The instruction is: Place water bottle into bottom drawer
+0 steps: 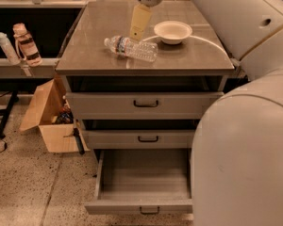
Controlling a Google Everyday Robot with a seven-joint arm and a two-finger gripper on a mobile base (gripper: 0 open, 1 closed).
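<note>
on the grey surface (92, 53) of the cabinet we see the water bottle (131, 48) lying on its side, near a white bowl (172, 32). the tool (138, 33) hangs well above the bottle; we cannot tell how far it is open. below, the bottom drawer (144, 175) stands pulled out.

We read no legible text, brand, number or sign: the label band on the water bottle (132, 49), centre on the cabinet top (92, 58), is unreadable, likewise the dark band on the pinkish bottle (27, 44) at upper left; the gripper (137, 33) hangs top centre.
</note>
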